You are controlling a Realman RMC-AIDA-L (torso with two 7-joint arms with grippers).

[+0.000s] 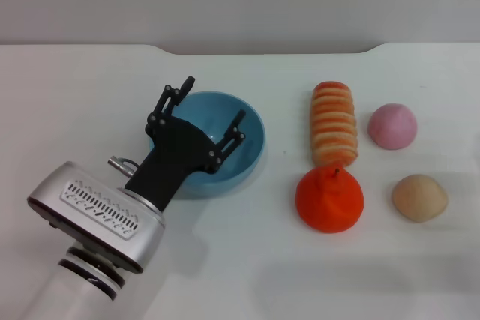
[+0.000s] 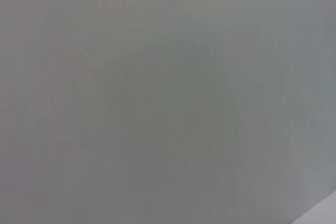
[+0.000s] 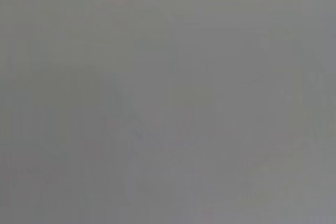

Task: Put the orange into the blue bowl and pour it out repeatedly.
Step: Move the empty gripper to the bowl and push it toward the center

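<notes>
The blue bowl (image 1: 247, 144) stands left of centre on the white table, and nothing shows inside it. My left gripper (image 1: 211, 107) hangs over the bowl's near-left part, open: one black finger (image 1: 177, 95) is by the far-left rim, the other over the bowl's inside. The red-orange orange (image 1: 330, 200) lies on the table to the bowl's right, apart from the gripper. Both wrist views show only plain grey. My right gripper is out of view.
An orange-and-cream striped loaf (image 1: 334, 123) lies just behind the orange, touching it. A pink round bun (image 1: 392, 126) and a tan bun (image 1: 419, 197) lie farther right. The table's back edge (image 1: 270, 52) runs behind them.
</notes>
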